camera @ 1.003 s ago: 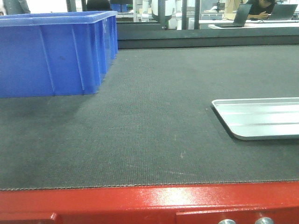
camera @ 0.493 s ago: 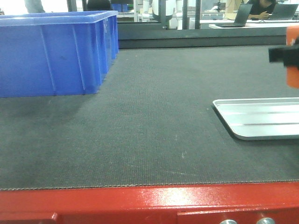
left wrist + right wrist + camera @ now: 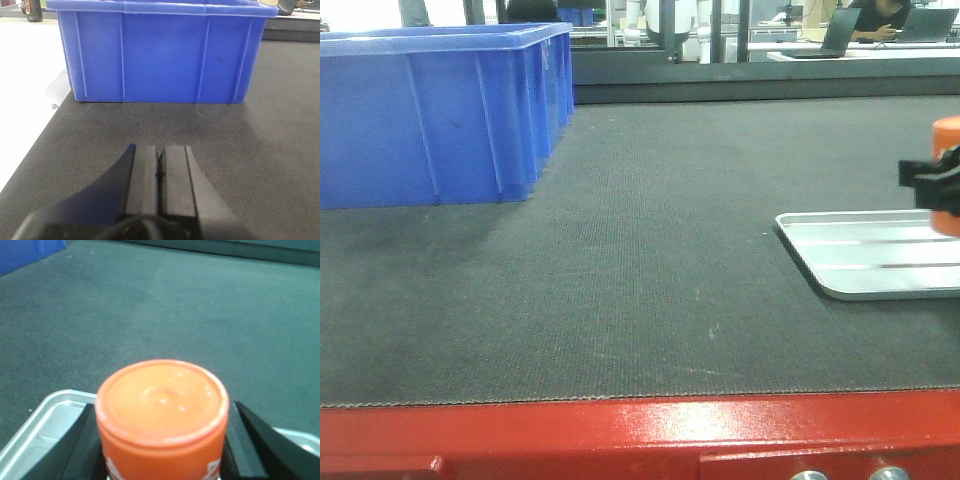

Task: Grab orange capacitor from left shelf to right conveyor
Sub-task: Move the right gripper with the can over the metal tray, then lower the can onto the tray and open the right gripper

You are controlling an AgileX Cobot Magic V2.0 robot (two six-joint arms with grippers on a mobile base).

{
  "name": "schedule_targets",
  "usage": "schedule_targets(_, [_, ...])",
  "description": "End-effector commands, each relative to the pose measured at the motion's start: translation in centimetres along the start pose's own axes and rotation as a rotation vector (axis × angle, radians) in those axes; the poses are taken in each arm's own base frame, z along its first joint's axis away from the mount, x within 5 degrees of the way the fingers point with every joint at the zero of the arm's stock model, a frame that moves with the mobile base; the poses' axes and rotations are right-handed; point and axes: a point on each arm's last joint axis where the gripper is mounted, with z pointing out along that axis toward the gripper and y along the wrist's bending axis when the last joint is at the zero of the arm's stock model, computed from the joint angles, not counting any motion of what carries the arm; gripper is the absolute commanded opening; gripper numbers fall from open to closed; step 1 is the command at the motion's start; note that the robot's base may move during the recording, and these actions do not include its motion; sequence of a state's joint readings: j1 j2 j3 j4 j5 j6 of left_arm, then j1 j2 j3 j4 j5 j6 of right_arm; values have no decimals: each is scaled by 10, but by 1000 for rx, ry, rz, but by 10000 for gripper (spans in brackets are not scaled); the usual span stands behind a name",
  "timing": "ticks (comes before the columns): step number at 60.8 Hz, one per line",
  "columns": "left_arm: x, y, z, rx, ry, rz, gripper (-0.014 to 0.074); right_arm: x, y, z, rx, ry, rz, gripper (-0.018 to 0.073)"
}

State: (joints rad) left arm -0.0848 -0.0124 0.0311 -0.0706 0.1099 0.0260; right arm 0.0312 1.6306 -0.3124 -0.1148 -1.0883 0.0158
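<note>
The right gripper (image 3: 162,440) is clamped on the upright orange capacitor (image 3: 162,415), held over the silver tray (image 3: 865,255) on the right conveyor (image 3: 640,260). The left gripper (image 3: 159,175), fingers together, hangs near the blue crate (image 3: 160,50).

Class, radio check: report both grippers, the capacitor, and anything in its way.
Left gripper shut, empty. Right gripper shut on orange capacitor, upright above conveyor belt. Silver tray sits under it.

Desks (image 3: 840,52) with a laptop (image 3: 835,30) behind glass partitions (image 3: 620,25).
</note>
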Motion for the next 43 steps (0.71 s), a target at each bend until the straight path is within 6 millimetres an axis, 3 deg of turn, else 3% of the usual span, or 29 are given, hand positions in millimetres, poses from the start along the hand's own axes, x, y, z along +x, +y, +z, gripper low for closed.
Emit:
schedule_targets(1, [-10,0,-2,-5,-96,-5,-127,-13,-2,6,-5,-164,8,162])
schedule_targets(26, [-10,0,-2,-5,-96,-5,-127,-4,-2,15,-9,-133,11,190])
schedule_targets(31, [-10,0,-2,-5,-96,-5,-127,-4,-2,15,-9,-133,11,295])
schedule_targets(39, [-10,0,-2,-5,-96,-5,-127,-3,-2,14,-14,-123,51,585])
schedule_targets(43, [-10,0,-2,-5,-96,-5,-127,-3,-1,14,-16,-115,66,619])
